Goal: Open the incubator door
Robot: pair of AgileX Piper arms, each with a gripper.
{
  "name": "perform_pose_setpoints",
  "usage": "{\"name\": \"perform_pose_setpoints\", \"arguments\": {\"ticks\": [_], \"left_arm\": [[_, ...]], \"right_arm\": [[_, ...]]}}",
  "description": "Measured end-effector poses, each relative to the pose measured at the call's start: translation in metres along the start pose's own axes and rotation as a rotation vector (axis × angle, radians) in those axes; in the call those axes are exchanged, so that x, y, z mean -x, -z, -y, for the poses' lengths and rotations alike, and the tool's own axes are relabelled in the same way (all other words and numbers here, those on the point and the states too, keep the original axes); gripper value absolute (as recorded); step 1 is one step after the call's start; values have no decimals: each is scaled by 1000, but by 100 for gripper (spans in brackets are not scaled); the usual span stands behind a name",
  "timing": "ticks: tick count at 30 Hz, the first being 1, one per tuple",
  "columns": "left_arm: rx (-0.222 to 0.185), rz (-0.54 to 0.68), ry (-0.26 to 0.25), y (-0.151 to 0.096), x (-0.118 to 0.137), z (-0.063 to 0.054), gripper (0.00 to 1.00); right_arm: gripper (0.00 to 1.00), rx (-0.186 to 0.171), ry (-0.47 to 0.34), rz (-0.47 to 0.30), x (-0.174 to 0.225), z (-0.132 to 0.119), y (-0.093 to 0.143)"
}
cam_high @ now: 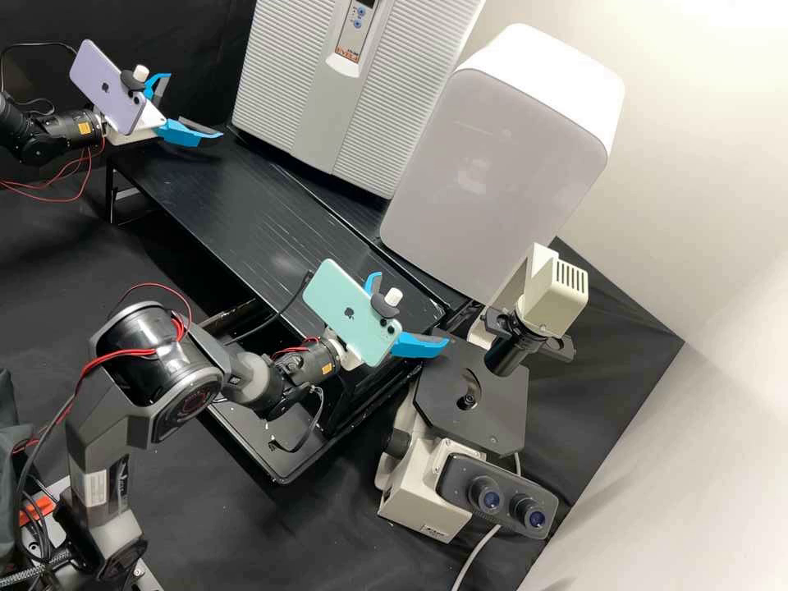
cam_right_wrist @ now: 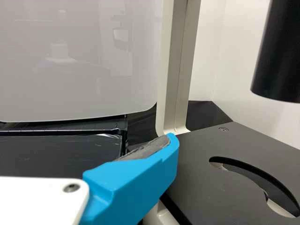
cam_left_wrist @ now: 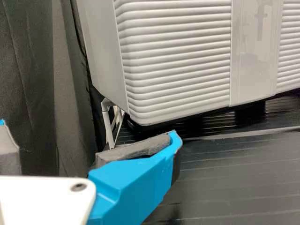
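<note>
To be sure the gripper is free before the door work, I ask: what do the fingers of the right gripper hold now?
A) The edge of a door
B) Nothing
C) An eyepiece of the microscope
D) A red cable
B: in the high view the fingers of the right gripper are spread apart, with nothing between them.

**Print Marks Cabinet, Phones and Microscope**

Pictured in the high view: print on the orange label (cam_high: 347, 54) of the ribbed cabinet (cam_high: 271, 90); dark logos on the purple phone (cam_high: 86, 70) and mint phone (cam_high: 332, 287); small print on the microscope's base (cam_high: 410, 492); more on the right arm's pale label (cam_high: 96, 487).
</note>
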Motion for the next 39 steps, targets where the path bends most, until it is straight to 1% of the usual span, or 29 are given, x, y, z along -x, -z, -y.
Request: {"name": "perform_pose_setpoints", "arguments": {"ticks": [15, 17, 19, 20, 24, 26, 29, 31, 34, 36, 38, 39], "left_arm": [[-2, 0, 0, 1, 0, 0, 100], [-12, 9, -7, 1, -1, -2, 100], [-20, 25, -20, 2, -4, -7, 100], [-27, 34, -31, 3, -7, -11, 100], [-19, 49, -57, 10, -21, -29, 100], [-16, 63, -62, 13, -29, -38, 100], [-24, 87, -71, 15, -40, -53, 100], [-27, 99, -88, 15, -45, -64, 100], [-22, 138, -127, 13, -53, -84, 100], [-26, 156, -142, 12, -57, -94, 100], [-15, 185, -161, 9, -62, -106, 100], [-12, 196, -168, 8, -64, -109, 100]], "right_arm": [[100, 0, 0, 0, 0, 0, 0], [100, 0, 0, 0, 0, 0, 0], [100, 0, 0, 0, 0, 0, 0], [100, 0, 0, 0, 0, 0, 0], [100, 0, 0, 0, 0, 0, 0], [100, 0, 0, 0, 0, 0, 0], [100, 0, 0, 0, 0, 0, 0], [100, 0, 0, 0, 0, 0, 0], [100, 0, 0, 0, 0, 0, 0], [100, 0, 0, 0, 0, 0, 0], [100, 0, 0, 0, 0, 0, 0], [100, 0, 0, 0, 0, 0, 0]]}}
